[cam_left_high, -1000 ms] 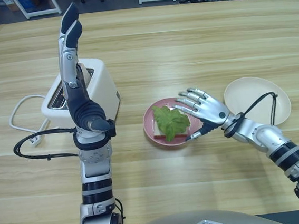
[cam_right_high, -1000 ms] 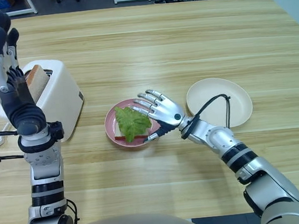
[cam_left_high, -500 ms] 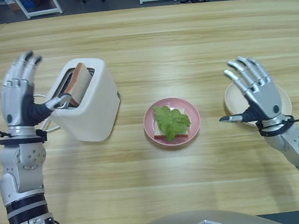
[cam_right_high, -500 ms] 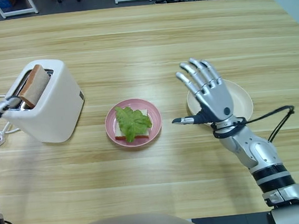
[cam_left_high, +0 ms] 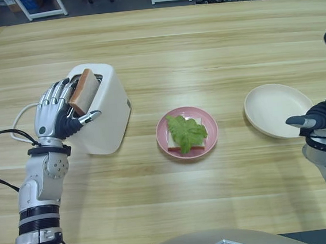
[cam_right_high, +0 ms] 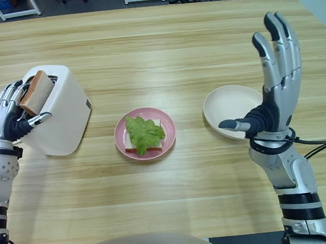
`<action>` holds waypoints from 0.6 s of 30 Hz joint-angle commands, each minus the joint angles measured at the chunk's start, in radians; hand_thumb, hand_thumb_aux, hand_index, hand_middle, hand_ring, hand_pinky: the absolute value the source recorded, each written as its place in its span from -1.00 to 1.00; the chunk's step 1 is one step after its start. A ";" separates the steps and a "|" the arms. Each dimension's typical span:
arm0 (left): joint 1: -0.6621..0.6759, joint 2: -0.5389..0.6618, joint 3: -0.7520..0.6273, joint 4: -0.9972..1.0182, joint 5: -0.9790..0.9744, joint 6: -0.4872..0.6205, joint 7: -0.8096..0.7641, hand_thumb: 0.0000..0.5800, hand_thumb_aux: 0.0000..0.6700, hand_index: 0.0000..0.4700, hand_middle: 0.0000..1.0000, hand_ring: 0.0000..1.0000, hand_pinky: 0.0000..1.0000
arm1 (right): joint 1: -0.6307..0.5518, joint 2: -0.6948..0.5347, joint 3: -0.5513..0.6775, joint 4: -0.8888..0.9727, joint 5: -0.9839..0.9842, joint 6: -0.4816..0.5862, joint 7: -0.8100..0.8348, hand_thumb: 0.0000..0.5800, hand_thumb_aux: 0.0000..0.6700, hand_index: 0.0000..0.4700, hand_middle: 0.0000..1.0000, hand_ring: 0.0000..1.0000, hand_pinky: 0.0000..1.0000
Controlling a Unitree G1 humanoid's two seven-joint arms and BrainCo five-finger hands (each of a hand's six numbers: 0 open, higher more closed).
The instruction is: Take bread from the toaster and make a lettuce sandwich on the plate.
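Note:
A white toaster (cam_left_high: 105, 110) stands on the left of the wooden table, with a brown bread slice (cam_left_high: 83, 89) sticking up from its slot. My left hand (cam_left_high: 58, 112) is against the toaster's left side. Its bent fingers (cam_right_high: 9, 97) touch the slice's outer face, and the thumb lies on the toaster wall below; nothing is gripped. In the middle, a pink plate (cam_left_high: 162, 139) holds a bread slice (cam_right_high: 159, 124) with a green lettuce leaf (cam_left_high: 186, 132) on top. My right hand (cam_right_high: 276, 70) stands upright and open at the right, above the table's front.
An empty cream plate (cam_right_high: 234, 106) lies right of the pink one, just left of my right hand. The toaster's white cord (cam_left_high: 19, 117) loops on the table behind my left hand. Bare wood stretches across the far half of the table.
My left hand has swung in from the left and bent its fingers against the bread in the toaster. My right hand has drawn back from the pink plate, past the cream plate, and turned upright.

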 commanded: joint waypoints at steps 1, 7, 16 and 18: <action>-0.022 -0.014 -0.027 0.021 -0.034 0.034 -0.004 1.00 1.00 1.00 -1.00 -1.00 -1.00 | 0.001 0.019 -0.004 0.027 -0.026 -0.017 0.015 -1.00 -1.00 -1.00 -1.00 -1.00 -1.00; -0.047 -0.038 -0.047 0.012 -0.119 0.042 -0.008 1.00 1.00 1.00 -1.00 -1.00 -1.00 | 0.011 0.029 -0.008 0.050 -0.055 -0.028 0.023 -1.00 -1.00 -1.00 -1.00 -1.00 -1.00; -0.037 -0.071 -0.033 -0.064 -0.251 0.043 -0.049 1.00 1.00 1.00 -1.00 -1.00 -1.00 | 0.021 0.042 -0.019 0.046 -0.055 -0.037 0.028 -1.00 -1.00 -1.00 -1.00 -1.00 -1.00; -0.027 -0.078 -0.030 -0.099 -0.282 0.027 -0.063 1.00 1.00 1.00 1.00 1.00 1.00 | 0.020 0.047 -0.018 0.047 -0.057 -0.041 0.031 -1.00 -1.00 -1.00 -1.00 -1.00 -1.00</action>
